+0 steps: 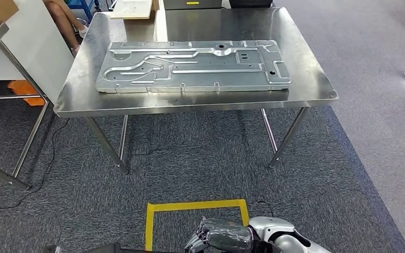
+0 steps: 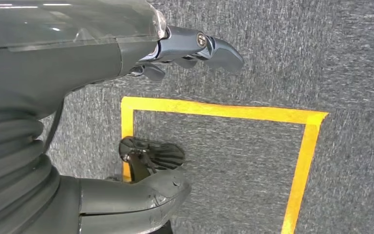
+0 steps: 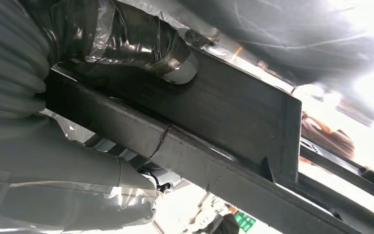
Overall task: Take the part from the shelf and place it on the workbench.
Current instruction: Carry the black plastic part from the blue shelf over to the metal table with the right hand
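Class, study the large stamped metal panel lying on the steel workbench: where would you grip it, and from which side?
Probably the long near edge, from the robot's side. The panel lies flat on the workbench, so its broad face offers no hold; that edge sits close to the bench's front lip, where fingers could pinch it.

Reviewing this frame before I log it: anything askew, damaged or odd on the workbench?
Nothing stands out. The stamped metal panel lies flat on the steel workbench, long side roughly parallel to the front edge, fully on the top with no overhang. No dents or spills are visible. The right hand is low, over the yellow floor tape.
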### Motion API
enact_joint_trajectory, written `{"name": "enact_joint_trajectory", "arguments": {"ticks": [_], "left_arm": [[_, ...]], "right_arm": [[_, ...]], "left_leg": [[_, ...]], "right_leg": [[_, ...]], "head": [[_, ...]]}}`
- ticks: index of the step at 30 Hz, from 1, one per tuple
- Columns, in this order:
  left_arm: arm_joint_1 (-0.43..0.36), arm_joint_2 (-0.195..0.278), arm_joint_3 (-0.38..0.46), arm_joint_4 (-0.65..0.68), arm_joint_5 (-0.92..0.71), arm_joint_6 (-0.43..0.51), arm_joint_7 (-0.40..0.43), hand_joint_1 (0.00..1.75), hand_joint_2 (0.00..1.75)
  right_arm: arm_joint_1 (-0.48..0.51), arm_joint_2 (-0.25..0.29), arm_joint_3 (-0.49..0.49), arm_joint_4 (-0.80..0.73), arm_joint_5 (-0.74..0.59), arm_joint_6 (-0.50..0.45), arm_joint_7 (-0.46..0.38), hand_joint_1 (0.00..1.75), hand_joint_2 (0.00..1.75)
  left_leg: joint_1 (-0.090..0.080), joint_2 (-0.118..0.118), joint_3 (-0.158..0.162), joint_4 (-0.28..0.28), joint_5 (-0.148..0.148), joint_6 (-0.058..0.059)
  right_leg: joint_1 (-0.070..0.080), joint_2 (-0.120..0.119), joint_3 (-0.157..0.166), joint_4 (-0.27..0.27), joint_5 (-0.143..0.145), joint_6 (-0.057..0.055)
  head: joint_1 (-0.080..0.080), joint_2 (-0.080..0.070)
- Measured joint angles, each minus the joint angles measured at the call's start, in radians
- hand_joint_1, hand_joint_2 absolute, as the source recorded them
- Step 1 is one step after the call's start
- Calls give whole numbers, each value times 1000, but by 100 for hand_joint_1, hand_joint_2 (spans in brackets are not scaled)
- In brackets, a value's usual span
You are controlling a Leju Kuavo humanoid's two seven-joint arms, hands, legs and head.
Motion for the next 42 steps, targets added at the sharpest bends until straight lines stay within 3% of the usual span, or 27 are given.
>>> {"name": "enact_joint_trajectory", "arguments": {"ticks": [2, 3, 4, 6, 7, 8, 11, 13, 15, 17, 18, 19, 21, 23, 25, 28, 30, 32, 33, 34, 35, 37, 38, 39, 42], "left_arm": [[1, 0, 0, 0, 0, 0, 0, 0, 175], [2, -1, 0, 0, -1, 0, 0, 0, 175], [2, -1, 0, 0, -1, 0, 0, 0, 175], [1, -3, 0, 0, -1, 0, 0, 0, 175], [0, -4, 0, 0, -1, 0, 0, 0, 175], [-1, -4, 0, 0, -1, 0, 0, 0, 175], [-3, -6, 0, 0, -1, 0, -1, 0, 175], [-5, -7, 0, 0, -1, -1, -1, 0, 175], [-6, -8, 0, 0, -1, -1, -1, 0, 175], [-3, -8, 0, 0, 0, -2, -2, 0, 175], [-1, -8, 0, 0, 1, -2, -2, 0, 175], [2, -8, 0, 0, 2, -3, -4, 0, 175], [7, -7, 0, 0, 5, -5, -7, 0, 175], [10, -6, 0, 0, 9, -8, -10, 0, 175], [13, -5, 0, 0, 13, -11, -13, 0, 175], [16, -4, 0, 0, 18, -12, -17, 0, 175], [14, -4, 0, 0, 20, -13, -19, 0, 175], [15, -4, 0, 0, 20, -13, -19, 0, 175], [17, -5, 0, 0, 20, -13, -19, 0, 175], [18, -5, 0, 0, 20, -13, -19, 0, 175], [18, -5, 0, 0, 21, -13, -19, 0, 175], [18, -6, 0, 0, 22, -13, -21, 0, 175], [17, -7, 1, 0, 21, -13, -21, 0, 175], [17, -8, 1, 0, 18, -13, -21, 0, 175], [9, -10, 1, 0, 11, -13, -17, 0, 175]], "right_arm": [[3, 0, -1, 0, 0, -2, 1, 164, 175], [4, 0, -1, 0, 0, -2, 1, 164, 175], [5, 0, -2, 0, 0, -3, 1, 164, 175], [5, 0, -4, 0, 0, -3, 1, 164, 175], [6, 0, -4, 1, 1, -3, 1, 164, 175], [7, 0, -4, 1, 1, -3, 1, 164, 175], [10, 0, -6, 0, 1, -3, 2, 164, 175], [9, 0, -6, -1, 1, -4, 2, 164, 175], [9, 0, -7, -1, 3, -8, 2, 164, 175], [14, 0, -8, -2, 9, -22, 0, 164, 175], [17, 0, -9, -4, 14, -31, 0, 164, 175], [21, 0, -11, -6, 18, -40, -1, 164, 175], [26, 1, -17, -14, 27, -55, -1, 164, 175], [32, 1, -23, -23, 34, -69, -2, 164, 175], [41, 1, -32, -37, 39, -88, -3, 164, 175], [50, 1, -47, -58, 46, -112, -4, 164, 175], [55, 1, -58, -69, 56, -127, -3, 164, 175], [62, 1, -68, -76, 63, -138, -3, 164, 175], [67, 1, -71, -78, 65, -141, -3, 164, 175], [70, 1, -74, -81, 66, -143, -2, 164, 175], [73, 1, -77, -83, 68, -147, -2, 164, 175], [83, 1, -86, -89, 71, -166, -6, 164, 175], [87, 2, -94, -93, 68, -182, -13, 164, 175], [91, 3, -104, -97, 62, -198, -22, 164, 175], [90, 13, -175, -113, 24, -218, -48, 164, 175]], "left_leg": [[0, 0, 9, 0, -12, 1], [0, -1, 17, 0, -19, 0], [0, -1, 28, 0, -28, -2], [1, -2, 53, 0, -47, -9], [0, -3, 61, 1, -55, -14], [-1, -3, 66, 1, -63, -20], [-3, -2, 73, 10, -73, -36], [0, 0, 56, 56, -83, -43], [2, 2, -6, 161, -118, -51], [4, 2, -82, 259, -151, -58], [4, 3, -104, 271, -145, -60], [4, 3, -110, 251, -118, -59], [4, 4, -85, 138, -26, -54], [-2, 6, -62, 49, 19, -44], [-8, 6, -55, 22, 13, -30], [-3, 2, -17, 0, 9, -9], [-2, 2, 7, -9, -2, 0], [-3, 1, 21, -9, -15, 4], [-4, 0, 29, -9, -24, 4], [-5, 0, 40, -9, -33, 3], [-7, -1, 53, -9, -43, 2], [-9, -1, 80, -9, -64, -3], [-9, -2, 87, -9, -73, -7], [-10, -2, 89, -10, -79, -12], [-11, 0, 89, 4, -79, -27]], "right_leg": [[-3, 0, -77, 88, -31, 6], [-4, 0, -96, 92, -19, 8], [-6, -1, -99, 64, 14, 9], [-7, -1, -75, -50, 111, 5], [-5, -2, -64, -100, 139, 1], [-2, -3, -59, -129, 156, -5], [0, -2, -52, -146, 155, -27], [-3, -2, -31, -154, 146, -40], [-4, -4, -13, -160, 135, -49], [-4, -4, 2, -160, 120, -51], [-4, -3, 12, -160, 111, -50], [-4, -3, 24, -160, 102, -49], [-5, -3, 52, -161, 82, -43], [-4, -2, 68, -165, 66, -34], [-2, -2, 78, -168, 63, -20], [-2, -4, 84, -138, 56, -5], [-5, -4, 34, -46, 17, 2], [-5, -4, -52, 65, -29, 7], [-5, -4, -85, 91, -33, 7], [-5, -4, -102, 85, -15, 5], [-3, -4, -103, 48, 23, 1], [3, -4, -82, -68, 125, -13], [8, -4, -73, -112, 154, -21], [12, -4, -70, -137, 172, -28], [10, -2, -56, -160, 172, -44]], "head": [[0, 0], [0, 0], [0, 0], [0, 0], [1, 0], [1, 0], [2, 0], [2, 0], [2, 0], [2, 0], [2, 0], [2, 0], [2, 0], [2, 0], [2, 0], [2, 0], [2, 0], [2, 0], [2, 0], [2, 0], [2, 0], [2, 0], [3, 0], [4, 0], [5, 0]]}}
